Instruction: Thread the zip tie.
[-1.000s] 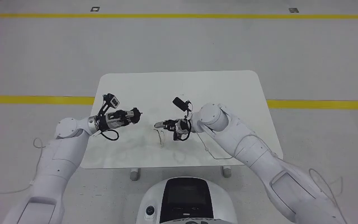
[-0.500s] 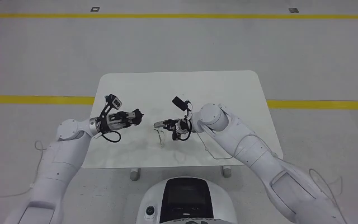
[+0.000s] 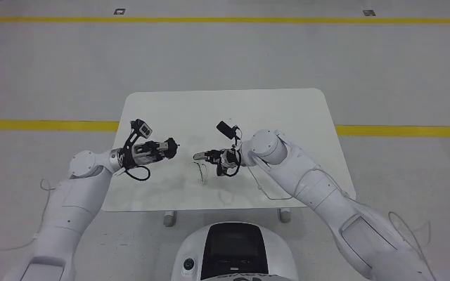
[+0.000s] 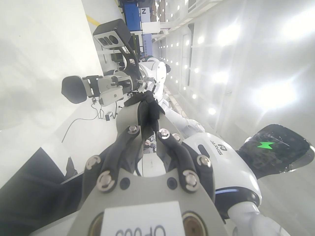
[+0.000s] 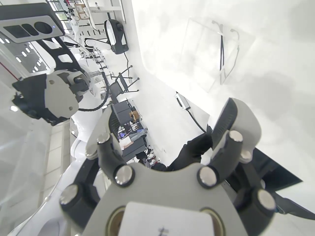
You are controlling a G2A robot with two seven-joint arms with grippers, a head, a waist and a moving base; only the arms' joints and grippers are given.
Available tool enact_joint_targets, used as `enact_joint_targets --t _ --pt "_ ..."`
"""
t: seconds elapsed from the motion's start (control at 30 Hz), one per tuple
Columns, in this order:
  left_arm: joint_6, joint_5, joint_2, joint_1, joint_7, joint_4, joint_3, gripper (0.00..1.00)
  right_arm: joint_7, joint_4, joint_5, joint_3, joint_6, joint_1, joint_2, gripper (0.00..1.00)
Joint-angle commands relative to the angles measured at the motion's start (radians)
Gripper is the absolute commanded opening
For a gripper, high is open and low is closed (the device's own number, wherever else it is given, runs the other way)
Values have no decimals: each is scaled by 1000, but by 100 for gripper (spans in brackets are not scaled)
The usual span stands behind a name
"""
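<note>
A clear flat piece [image 5: 216, 57] lies on the white table [image 3: 281, 112], carrying a thin black zip tie [image 5: 222, 50] and pale wire-like loops. From above it is a faint outline [image 3: 203, 173] near the table's front edge. My right gripper [image 5: 169, 121] hovers just above and behind it [image 3: 204, 154], open and empty. My left gripper [image 4: 147, 114] is off the table, to the left of the right one [image 3: 172, 145], and points at it. Its fingers are shut, and I see something black and jagged-edged between them, sticking out at the tips. The right gripper's black pad [image 4: 73, 93] faces the left wrist camera.
The table's front edge [image 3: 211, 207] runs just in front of the clear piece. Bare table surface stretches behind and to the right of both grippers. A yellow floor line [image 3: 56, 125] passes behind the table.
The left arm has shifted slightly, its gripper edging a little toward the right gripper. The right arm and the clear piece have not moved.
</note>
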Motion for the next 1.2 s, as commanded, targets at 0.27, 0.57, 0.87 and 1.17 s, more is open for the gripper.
enact_joint_targets --t 0.27,0.57,0.87,1.17 --pt "3 7 10 11 0 38 -14 0 0 0 0 0 0 0 0 100" --pt "-19 26 60 30 0 80 -49 0 0 0 0 0 0 0 0 100" --pt "-19 -6 87 49 0 71 -59 0 0 0 0 0 0 0 0 100" --pt "-19 -6 87 49 0 71 -59 0 -20 -34 -60 -20 16 6 -1 100"
